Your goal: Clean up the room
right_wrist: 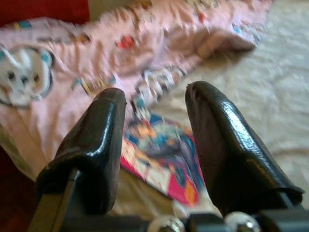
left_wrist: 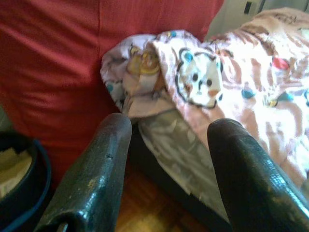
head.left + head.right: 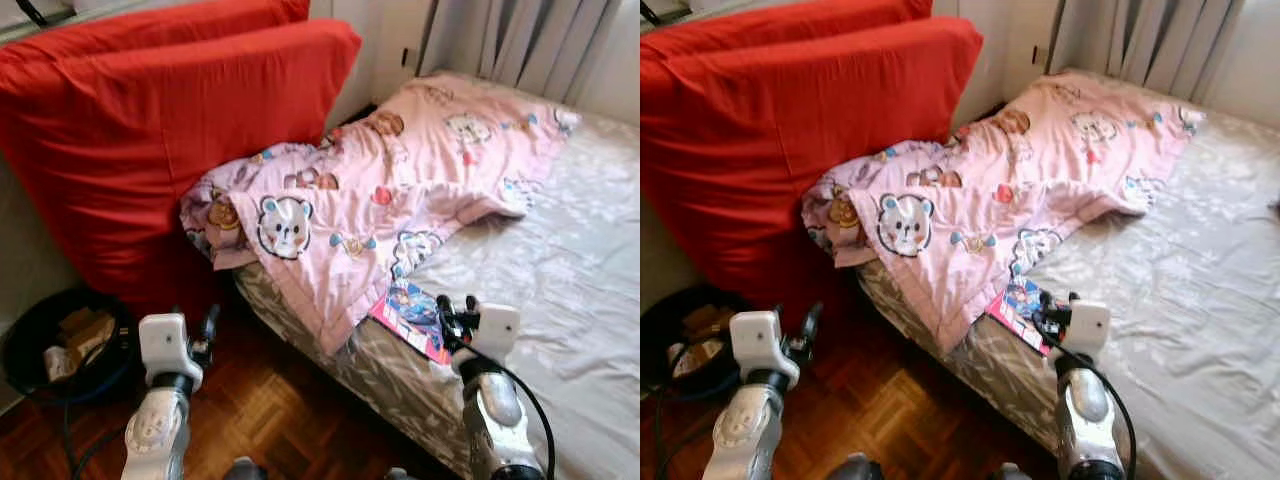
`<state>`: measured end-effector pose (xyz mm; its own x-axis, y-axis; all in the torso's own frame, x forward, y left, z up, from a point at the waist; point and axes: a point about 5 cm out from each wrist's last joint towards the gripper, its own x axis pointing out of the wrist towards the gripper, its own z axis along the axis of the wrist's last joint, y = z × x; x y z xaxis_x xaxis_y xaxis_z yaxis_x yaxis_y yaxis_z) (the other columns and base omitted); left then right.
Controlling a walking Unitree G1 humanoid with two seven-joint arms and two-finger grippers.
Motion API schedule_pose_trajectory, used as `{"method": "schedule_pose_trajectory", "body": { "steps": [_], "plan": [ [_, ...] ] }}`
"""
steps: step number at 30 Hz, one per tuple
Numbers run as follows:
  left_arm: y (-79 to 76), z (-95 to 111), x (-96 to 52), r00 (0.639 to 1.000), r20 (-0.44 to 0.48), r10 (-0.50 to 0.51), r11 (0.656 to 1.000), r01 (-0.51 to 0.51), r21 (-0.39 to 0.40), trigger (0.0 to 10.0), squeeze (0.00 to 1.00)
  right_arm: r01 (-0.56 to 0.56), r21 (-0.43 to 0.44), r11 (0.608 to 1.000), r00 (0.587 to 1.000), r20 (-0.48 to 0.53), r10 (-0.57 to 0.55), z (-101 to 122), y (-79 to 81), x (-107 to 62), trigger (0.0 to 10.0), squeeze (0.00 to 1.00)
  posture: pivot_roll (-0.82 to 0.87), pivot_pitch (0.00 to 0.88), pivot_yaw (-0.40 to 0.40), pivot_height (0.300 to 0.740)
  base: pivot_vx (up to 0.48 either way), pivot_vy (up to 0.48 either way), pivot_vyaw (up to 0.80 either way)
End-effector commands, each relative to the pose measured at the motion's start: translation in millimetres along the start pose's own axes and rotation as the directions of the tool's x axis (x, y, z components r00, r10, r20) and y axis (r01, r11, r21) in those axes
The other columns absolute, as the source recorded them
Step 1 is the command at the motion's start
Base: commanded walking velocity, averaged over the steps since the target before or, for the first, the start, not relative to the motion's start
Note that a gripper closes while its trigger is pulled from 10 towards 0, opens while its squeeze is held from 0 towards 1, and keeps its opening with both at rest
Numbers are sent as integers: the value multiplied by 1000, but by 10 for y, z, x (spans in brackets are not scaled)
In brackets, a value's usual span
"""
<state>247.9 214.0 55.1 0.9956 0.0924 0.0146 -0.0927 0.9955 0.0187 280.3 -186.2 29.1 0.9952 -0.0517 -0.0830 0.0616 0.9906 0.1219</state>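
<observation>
1. Two grippers are raised at the lower edge of the head views. The right gripper (image 3: pixel 455 318), at lower right of centre, has its fingers spread and holds nothing. The left gripper (image 3: pixel 207 330), at lower left, hangs over the wooden floor (image 3: pixel 270 400) with its fingers likewise spread and empty.
2. Target location: a colourful booklet (image 3: pixel 412 318) lies flat on the grey bed sheet (image 3: pixel 560 270) near the front edge of the bed, just below centre of the frame. Its upper edge is tucked under the hem of the pink cartoon-print blanket (image 3: pixel 390 180).
3. Right wrist view: the booklet (image 1: pixel 159 154) sits between and beyond the two black fingers (image 1: pixel 96 140), apart from them.
4. Surroundings: a large red cushion (image 3: pixel 150 130) fills the upper left; a dark basket (image 3: pixel 60 345) with scraps stands at far left on the floor.
5. Step in hand, as judged: approach to the booklet, grasp not yet made.
6. Next move calls for: advancing the right gripper until the fingers straddle the free lower edge of the booklet, then closing. A flat, thin item on soft sheet may slide or bring the blanket hem with it.
</observation>
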Motion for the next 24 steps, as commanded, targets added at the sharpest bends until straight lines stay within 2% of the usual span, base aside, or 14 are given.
{"method": "schedule_pose_trajectory", "body": {
  "steps": [1,6,11,15,24],
  "plan": [
    [7,6,-24,1000,-8,-14,1000,14,24,10000,0,-3,-13,1000,1000,-13,3,-29,-15,-34,10000,0,-72,163,-23,661,0,0,0],
    [-9,6,-107,999,-17,-29,999,29,21,10000,0,0,-8,1000,999,-35,0,-88,-54,-123,10000,0,-75,201,-29,661,0,0,0],
    [-44,60,-81,999,-5,-43,999,43,12,10000,0,-15,-4,1000,999,-33,14,-50,-6,-74,10000,0,-70,215,-30,661,0,0,0],
    [-55,28,-89,999,-18,-45,999,45,14,10000,0,-22,3,1000,999,-37,22,-41,29,-36,10000,0,-70,218,-31,661,0,0,0],
    [-75,-39,-175,997,-58,-47,999,48,6,10000,0,-46,10,999,997,-53,47,-75,92,-75,10000,0,-69,229,-32,661,0,0,0]
  ]
}}
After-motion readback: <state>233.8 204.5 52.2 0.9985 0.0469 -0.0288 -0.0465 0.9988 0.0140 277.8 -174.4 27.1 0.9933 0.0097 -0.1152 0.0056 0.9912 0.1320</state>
